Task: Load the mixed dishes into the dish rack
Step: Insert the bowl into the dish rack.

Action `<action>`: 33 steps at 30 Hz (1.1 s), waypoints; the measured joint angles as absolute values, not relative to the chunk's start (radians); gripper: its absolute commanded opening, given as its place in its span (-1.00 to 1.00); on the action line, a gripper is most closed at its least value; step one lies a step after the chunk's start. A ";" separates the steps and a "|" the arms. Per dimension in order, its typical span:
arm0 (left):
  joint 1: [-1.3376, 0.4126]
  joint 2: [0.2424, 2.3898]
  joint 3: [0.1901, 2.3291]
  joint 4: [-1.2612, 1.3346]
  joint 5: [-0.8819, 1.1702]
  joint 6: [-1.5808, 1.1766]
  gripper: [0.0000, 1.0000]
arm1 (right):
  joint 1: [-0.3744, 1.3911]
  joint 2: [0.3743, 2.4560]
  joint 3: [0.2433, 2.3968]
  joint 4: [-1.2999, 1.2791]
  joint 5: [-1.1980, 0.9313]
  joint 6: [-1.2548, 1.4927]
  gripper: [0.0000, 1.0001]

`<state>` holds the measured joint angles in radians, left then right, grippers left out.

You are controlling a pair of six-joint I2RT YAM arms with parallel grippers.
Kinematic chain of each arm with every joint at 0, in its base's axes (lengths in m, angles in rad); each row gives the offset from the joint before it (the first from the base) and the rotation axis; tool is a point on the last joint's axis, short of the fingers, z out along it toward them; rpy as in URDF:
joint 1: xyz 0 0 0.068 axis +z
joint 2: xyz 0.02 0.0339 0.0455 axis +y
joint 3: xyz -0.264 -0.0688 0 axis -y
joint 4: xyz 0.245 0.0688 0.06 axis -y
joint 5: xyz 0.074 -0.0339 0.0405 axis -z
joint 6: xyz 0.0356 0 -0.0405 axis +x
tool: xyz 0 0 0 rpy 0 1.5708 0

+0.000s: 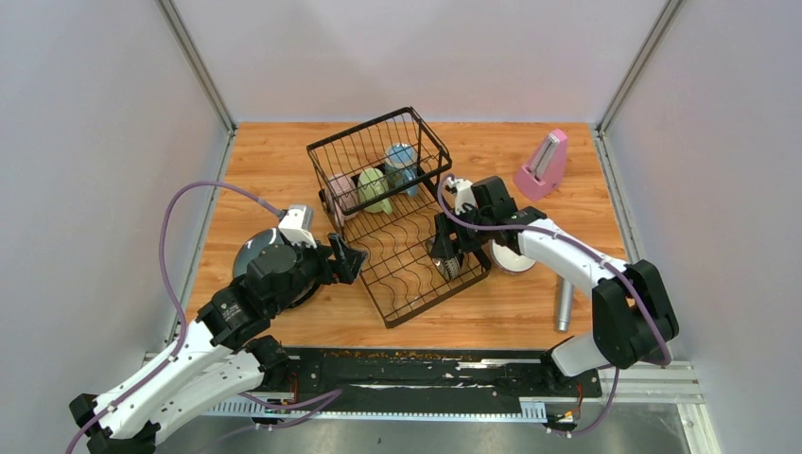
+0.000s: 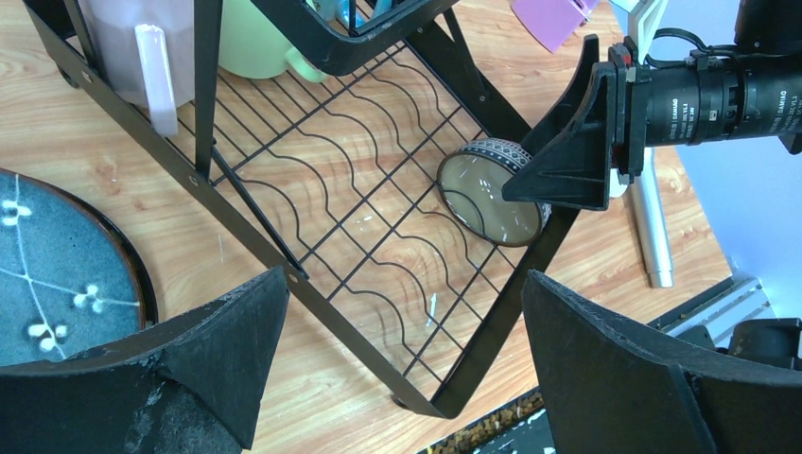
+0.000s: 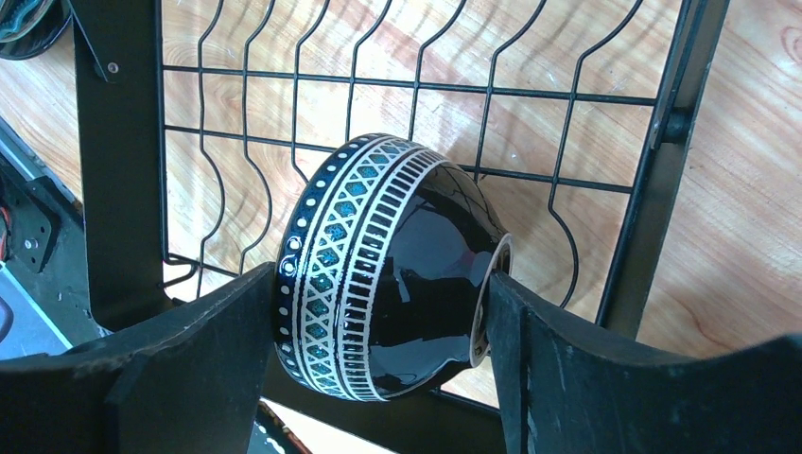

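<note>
**Patterned bowl on edge at the tray's 3 o'clock rail, right arm gripping**

Obs. In the top view the dish rack (image 1: 402, 279) sits mid-table. Its tall basket is at the 12 o'clock end and the wavy-slot tray runs toward 6 o'clock.

The right gripper (image 3: 383, 276) grasps the dark patterned bowl (image 3: 378, 265). One finger bears on the rim and the other on the foot ring. The bowl is turned on its side, low over the tray wires and close to the 3 o'clock rail. You hold it across rim and foot because that pinch keeps it on edge, and on edge is how the slots take a dish. I cannot tell whether it already rests on the wires.

The left gripper (image 2: 405, 279) has its jaws spread wide with nothing between them. It hovers at the tray's 9 o'clock side, clear of the right arm's work.

A speckled blue-grey plate (image 2: 57, 274) lies flat on the table just beyond it, at 9 o'clock of the rack. That looks like a likely next pick.

Loaded: the pink mug (image 1: 342, 194), pale-green mug (image 1: 374, 187) and blue mug (image 1: 402, 161) are in the basket, where the high walls contain them.

Risk. The glossy round wall may roll on release, so seat the bowl between two waves before you let go.
</note>
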<state>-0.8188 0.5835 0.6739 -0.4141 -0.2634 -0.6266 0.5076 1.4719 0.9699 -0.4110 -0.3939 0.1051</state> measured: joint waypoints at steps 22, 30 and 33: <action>-0.819 0.580 0.665 -0.408 -0.263 -0.628 1.00 | 0.598 1.365 0.972 -0.478 -0.163 0.130 0.01; -0.819 0.571 0.664 -0.408 -0.273 -0.632 1.00 | 0.690 1.364 1.042 -0.493 0.009 0.129 0.00; -0.819 0.554 0.664 -0.415 -0.291 -0.641 1.00 | 0.727 1.376 1.078 -0.490 0.089 0.121 0.00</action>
<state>-0.8188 0.5545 0.6643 -0.4152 -0.2909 -0.6415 0.7269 1.3762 1.0779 -0.4896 0.0891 0.1207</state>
